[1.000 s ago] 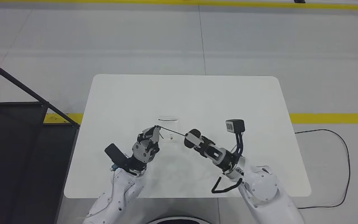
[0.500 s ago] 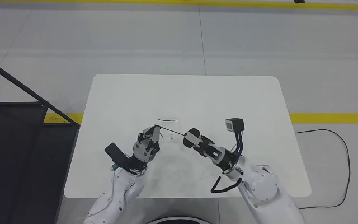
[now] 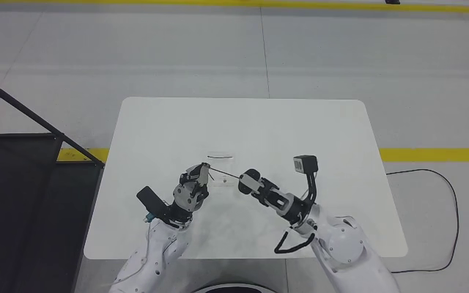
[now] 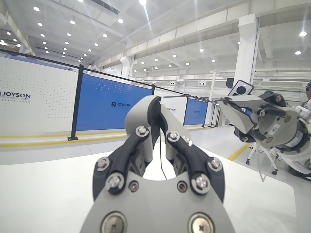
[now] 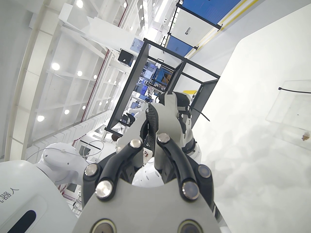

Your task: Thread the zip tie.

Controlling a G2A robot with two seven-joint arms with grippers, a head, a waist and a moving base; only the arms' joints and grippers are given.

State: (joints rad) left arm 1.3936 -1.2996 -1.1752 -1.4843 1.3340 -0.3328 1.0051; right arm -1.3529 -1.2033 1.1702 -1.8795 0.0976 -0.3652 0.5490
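Clamping left gripper (image 4: 159,103): one; jaws pressed together on the zip tie (image 3: 226,173), strap pinched between the dark ribbed pads, a loose black length trailing back out of the jaws toward the wrist.
Right gripper (image 3: 247,178): one; jaws closed tight on the far end of the same strap, tips turned toward the left jaws, near them but apart.
Zip tie: one held in the air, stretched as a thin black line from the left jaws across the gap to the right jaws, lifted off the table (image 3: 308,132).
Second zip tie (image 5: 295,90): one; lying flat in the clear tray (image 5: 286,112), forward of the gap between the two pairs of jaws, apart from both.
Clear tray: one; resting on the table just ahead of the jaws, somewhat nearer the left pair than the right.
Brown speck (image 5: 303,136): one; small, at the tray's side nearer the right jaws, in it or on it, cannot tell which; too small to identify.
Table: one; white, with rounded corners, lying beneath both pairs of jaws.
Count: two grippers, both shut on one strap; two zip ties, one held and one lying in the tray; one tray; one speck; one table.
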